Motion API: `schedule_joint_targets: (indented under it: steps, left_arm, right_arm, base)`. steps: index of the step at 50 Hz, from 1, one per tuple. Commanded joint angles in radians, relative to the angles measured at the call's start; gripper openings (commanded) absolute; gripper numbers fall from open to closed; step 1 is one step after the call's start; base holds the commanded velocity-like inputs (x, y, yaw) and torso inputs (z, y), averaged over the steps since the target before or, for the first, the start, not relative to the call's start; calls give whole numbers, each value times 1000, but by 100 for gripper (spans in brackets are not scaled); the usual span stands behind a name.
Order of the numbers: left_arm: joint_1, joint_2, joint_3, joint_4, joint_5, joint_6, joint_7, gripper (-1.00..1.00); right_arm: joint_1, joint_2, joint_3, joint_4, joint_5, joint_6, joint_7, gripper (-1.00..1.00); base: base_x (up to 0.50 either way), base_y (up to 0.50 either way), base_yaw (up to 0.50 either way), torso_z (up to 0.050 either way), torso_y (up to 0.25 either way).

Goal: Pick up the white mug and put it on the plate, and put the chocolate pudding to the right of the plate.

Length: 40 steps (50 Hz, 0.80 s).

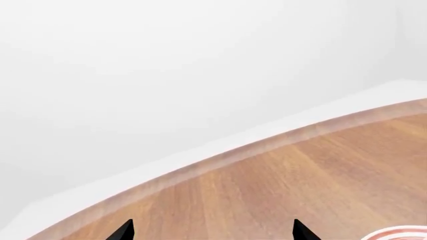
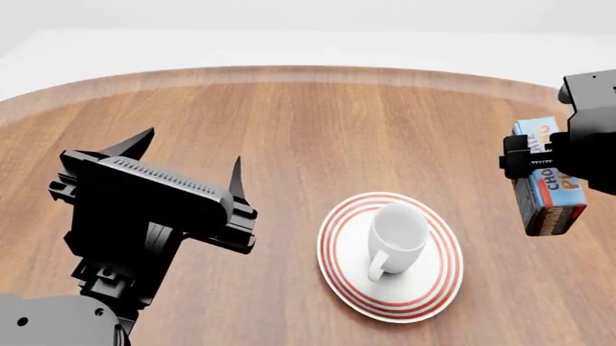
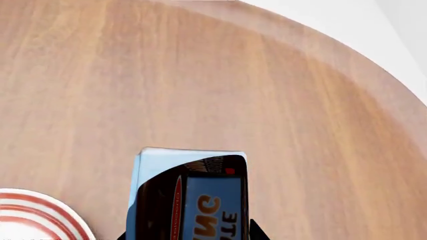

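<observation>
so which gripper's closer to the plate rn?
Right, by a little. The right gripper holds the chocolate pudding just past the right edge of the plate; the left gripper hangs open further off on its left.

right gripper (image 2: 539,162): mostly cut off by frame edge | chocolate pudding (image 2: 549,189): lettering partly hidden

Tabletop (image 2: 318,122): round, warm brown wood with the grain running away from the head camera, and a paler band along its curved edge. Beyond the edge, a plain pale floor (image 2: 288,43), uniformly whitish in all three views.
</observation>
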Motion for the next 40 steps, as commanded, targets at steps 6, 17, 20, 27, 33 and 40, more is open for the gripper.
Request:
schedule_joint_targets:
  steps: [6, 17, 20, 27, 33, 40]
  left_arm:
    - [5, 20, -24, 5, 19, 10, 13, 100]
    - [15, 20, -23, 0, 27, 15, 17, 100]
    - [14, 21, -24, 1, 26, 14, 16, 100]
    - [13, 27, -24, 6, 25, 8, 10, 100]
    - [15, 30, -23, 6, 28, 8, 10, 100]
    - [19, 32, -23, 8, 30, 7, 7, 100]
  right_arm:
    - [-80, -29, 24, 45, -44, -64, -47, -100]
    - [-130, -45, 34, 87, -38, -101, -65, -100]
    - [-137, -36, 36, 84, -35, -103, -59, -100]
    - [-174, -31, 37, 95, -33, -119, -61, -100]
    - [-198, -28, 37, 105, -32, -129, -61, -100]
    - [-225, -31, 39, 118, -31, -144, -68, -100]
  base:
    - [0, 0, 0, 0, 0]
    - [0, 0, 0, 0, 0]
    - [0, 0, 0, 0, 0]
    - [0, 0, 0, 0, 0]
    - [0, 0, 0, 0, 2]
    - [0, 0, 0, 0, 0]
